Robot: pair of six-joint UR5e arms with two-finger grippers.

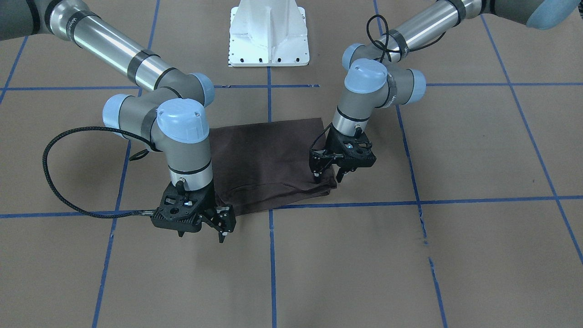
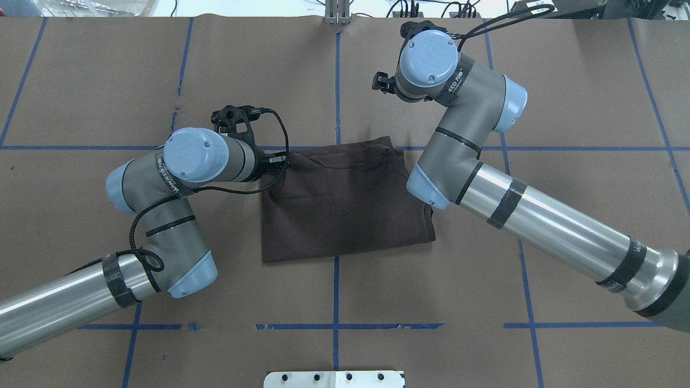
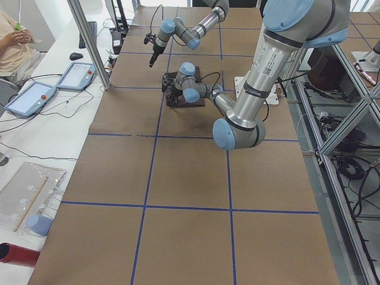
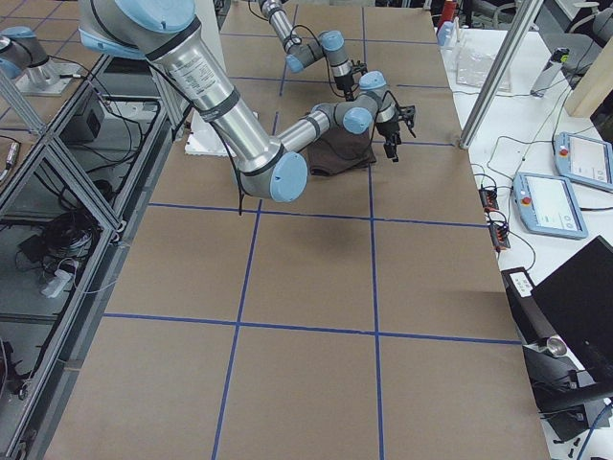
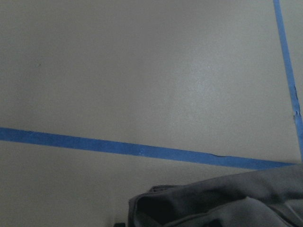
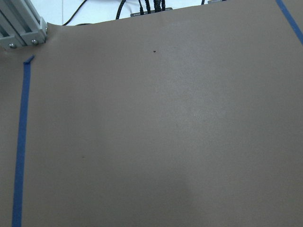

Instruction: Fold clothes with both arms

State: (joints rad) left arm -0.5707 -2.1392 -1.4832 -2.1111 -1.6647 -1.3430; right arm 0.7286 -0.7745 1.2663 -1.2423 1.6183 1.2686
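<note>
Overhead, front views opposed — share T-shirt [image 2: 345,205]; side views distant; wrist cameras close on table [image 6: 165,142].

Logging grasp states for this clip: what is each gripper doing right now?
Left gripper: open, fingers spread at the T-shirt corner, holding nothing.
Right gripper: open, empty, just off the T-shirt's edge.

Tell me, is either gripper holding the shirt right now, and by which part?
Nothing is held. The left gripper is open at a corner of the folded T-shirt; the right gripper is open, off the cloth.
</note>
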